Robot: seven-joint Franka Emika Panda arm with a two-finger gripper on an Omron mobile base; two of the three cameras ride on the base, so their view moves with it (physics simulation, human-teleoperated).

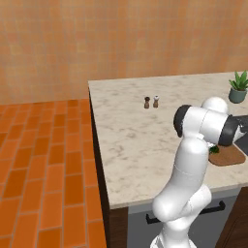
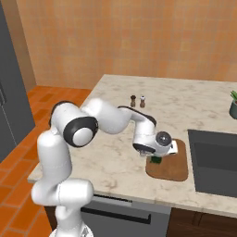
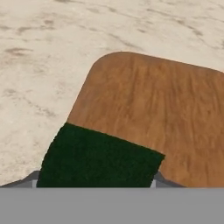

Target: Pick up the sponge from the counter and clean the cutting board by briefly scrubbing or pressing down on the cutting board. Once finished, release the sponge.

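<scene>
At the middle of the left edge of the cutting board [image 2: 170,162], the sponge [image 2: 155,160] sits clamped in the claw [image 2: 156,158], its dark green face showing in the hand view [image 3: 98,159] between the two finger tips, whose grey ends peek out at either side of it. The claw is therefore narrowed onto the sponge rather than wide. From the right base view the sponge hangs directly under the hand, low over the board's left edge; whether it presses on the wood or rides just above it I cannot tell. Its long axis runs across the claw, roughly parallel to the board's near edge, and most of the board stretches away to the right of the claw, toward the sink [image 2: 215,159]. My guess is that the coming move depends on this: the scrub should travel to the right, over the bare wood, not left onto the surface [image 2: 194,97]. Farther off, two small shakers [image 2: 137,101] stand together near the middle of the surface, and a potted plant [image 1: 238,87] sits by its far right corner.
</scene>
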